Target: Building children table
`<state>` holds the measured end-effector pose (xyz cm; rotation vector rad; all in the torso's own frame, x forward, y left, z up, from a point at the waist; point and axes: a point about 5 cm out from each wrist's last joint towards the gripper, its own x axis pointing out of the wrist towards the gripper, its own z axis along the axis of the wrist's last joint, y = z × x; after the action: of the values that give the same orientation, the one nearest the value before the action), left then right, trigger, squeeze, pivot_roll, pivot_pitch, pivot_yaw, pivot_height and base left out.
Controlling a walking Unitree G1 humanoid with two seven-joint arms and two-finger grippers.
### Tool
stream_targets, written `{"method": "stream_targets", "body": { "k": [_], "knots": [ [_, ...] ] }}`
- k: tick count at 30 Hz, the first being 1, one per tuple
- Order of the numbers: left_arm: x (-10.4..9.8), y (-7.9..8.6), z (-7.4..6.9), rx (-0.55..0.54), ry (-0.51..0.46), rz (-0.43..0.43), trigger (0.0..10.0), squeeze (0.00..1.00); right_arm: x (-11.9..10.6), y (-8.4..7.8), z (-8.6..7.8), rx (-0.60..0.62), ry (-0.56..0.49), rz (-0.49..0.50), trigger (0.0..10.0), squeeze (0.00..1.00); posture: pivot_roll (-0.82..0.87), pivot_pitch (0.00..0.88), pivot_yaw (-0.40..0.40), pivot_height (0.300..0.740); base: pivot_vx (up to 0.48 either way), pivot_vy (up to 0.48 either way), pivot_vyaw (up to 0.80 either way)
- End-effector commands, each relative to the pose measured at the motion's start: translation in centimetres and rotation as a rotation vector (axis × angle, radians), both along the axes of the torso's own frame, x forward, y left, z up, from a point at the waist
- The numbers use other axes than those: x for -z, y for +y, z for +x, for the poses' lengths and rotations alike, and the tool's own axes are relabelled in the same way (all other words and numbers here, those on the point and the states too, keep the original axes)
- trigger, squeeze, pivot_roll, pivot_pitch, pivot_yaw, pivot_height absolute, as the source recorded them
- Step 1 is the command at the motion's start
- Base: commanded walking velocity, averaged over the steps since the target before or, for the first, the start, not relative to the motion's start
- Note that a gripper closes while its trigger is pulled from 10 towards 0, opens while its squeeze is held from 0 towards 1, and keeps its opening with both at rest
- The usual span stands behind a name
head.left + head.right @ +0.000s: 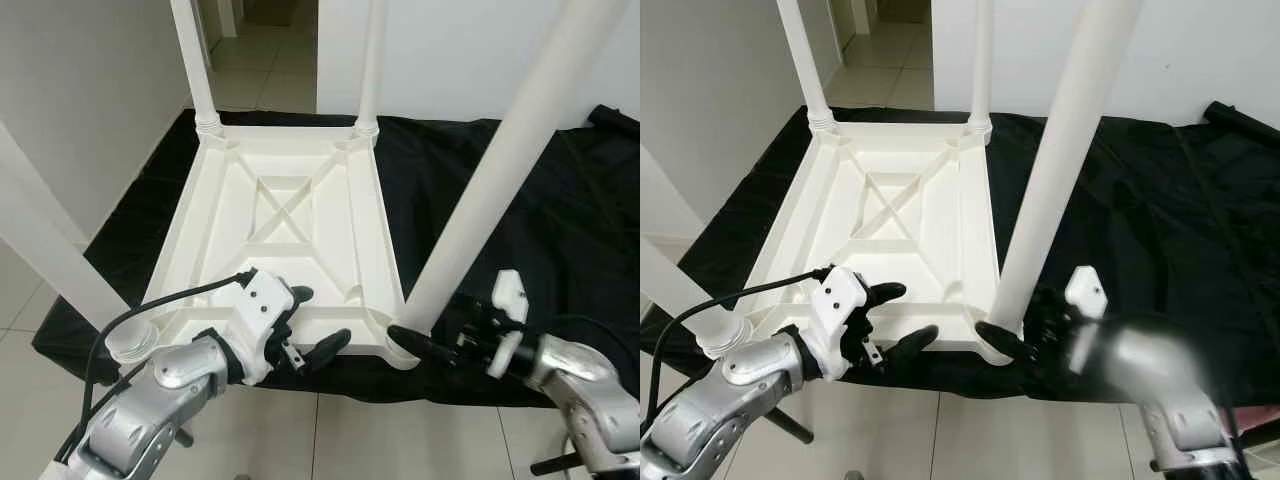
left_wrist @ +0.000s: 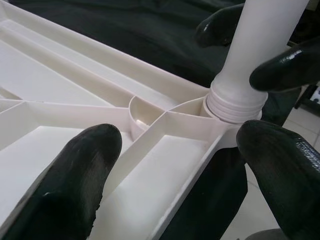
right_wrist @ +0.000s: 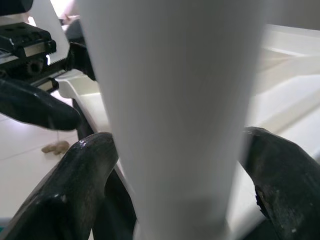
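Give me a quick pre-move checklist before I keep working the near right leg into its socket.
1. Right gripper around near right leg by its base: ok.
2. Left gripper open, straddling the tabletop near edge: ok.
3. Leg threads fully seated in socket: cannot tell.
4. Two far legs upright in their corners: ok.
5. Near left leg in its socket: ok.
6. Tabletop resting on black cloth: ok.

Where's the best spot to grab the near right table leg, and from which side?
Probably low on the near right leg, just above its threaded collar, coming from the robot's side. The round shaft stands upright in the corner socket of the upturned tabletop, so fingers can straddle it there, as the right gripper does.
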<state>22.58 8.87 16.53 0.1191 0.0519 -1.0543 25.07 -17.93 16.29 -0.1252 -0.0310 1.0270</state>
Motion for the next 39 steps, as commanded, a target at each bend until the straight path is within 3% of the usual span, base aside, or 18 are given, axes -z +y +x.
{"method": "stream_targets", "body": {
  "k": [1,4,6,7,11,14,20,25,28,32,39],
  "knots": [
    [0.0,-0.4,-0.7,0.098,0.008,0.013,10.0,0.0,0.3,0.1,0.2,0.01,-0.002,-0.014,10.0,0.0,0.02,0.063,0.018,0.74,0.0,0.0,0.0],
    [0.2,-0.6,-0.9,0.093,0.007,0.016,10.0,0.0,1.1,0.3,1.9,0.091,-0.032,-0.011,10.0,0.0,0.03,0.054,0.024,0.74,0.0,0.0,0.0],
    [0.2,-0.6,-0.9,0.093,0.007,0.016,10.0,0.0,1.1,0.3,1.9,0.091,-0.032,-0.011,10.0,0.0,0.03,0.054,0.024,0.74,0.0,0.0,0.0],
    [0.3,-0.6,-0.8,0.094,-0.001,0.032,10.0,0.0,1.8,-0.5,2.7,0.178,-0.029,-0.017,10.0,0.0,0.03,0.048,0.024,0.74,0.0,0.0,0.0],
    [0.4,-0.5,-0.5,0.089,-0.009,0.045,10.0,0.0,2.1,-1.2,3.1,0.241,-0.029,-0.022,10.0,0.0,0.02,0.049,0.029,0.74,0.0,0.0,0.0],
    [0.2,-0.9,-0.1,0.088,-0.028,0.042,10.0,0.0,2.3,-3.6,3.7,0.392,-0.049,-0.027,10.0,0.0,0.02,0.049,0.029,0.74,0.0,0.0,0.0],
    [0.1,-1.1,0.0,0.084,-0.039,0.034,10.0,0.0,2.0,-4.8,4.2,0.474,-0.08,-0.022,10.0,0.0,0.0,0.054,0.031,0.74,0.0,0.0,0.0],
    [-0.1,-2.1,0.0,0.092,-0.008,-0.028,10.0,0.0,1.4,-6.8,5.1,0.643,-0.121,0.015,10.0,0.0,-0.02,0.055,0.025,0.74,0.0,0.0,0.0],
    [0.5,-2.5,-0.3,0.089,-0.008,0.006,10.0,0.0,1.1,-7.5,5.3,0.708,-0.153,0.027,10.0,0.0,-0.03,0.054,0.027,0.74,0.0,0.0,0.0],
    [0.7,-2.6,-0.3,0.079,-0.006,0.028,10.0,0.0,1.0,-7.8,5.5,0.741,-0.163,0.032,10.0,0.0,-0.03,0.05,0.033,0.74,0.0,0.0,0.0],
    [1.1,-3.6,-0.5,0.101,0.067,-0.021,10.0,0.0,1.2,-6.0,5.5,0.671,-0.162,0.042,10.0,0.0,-0.04,0.049,0.036,0.74,0.0,0.0,0.0]
  ]
}}
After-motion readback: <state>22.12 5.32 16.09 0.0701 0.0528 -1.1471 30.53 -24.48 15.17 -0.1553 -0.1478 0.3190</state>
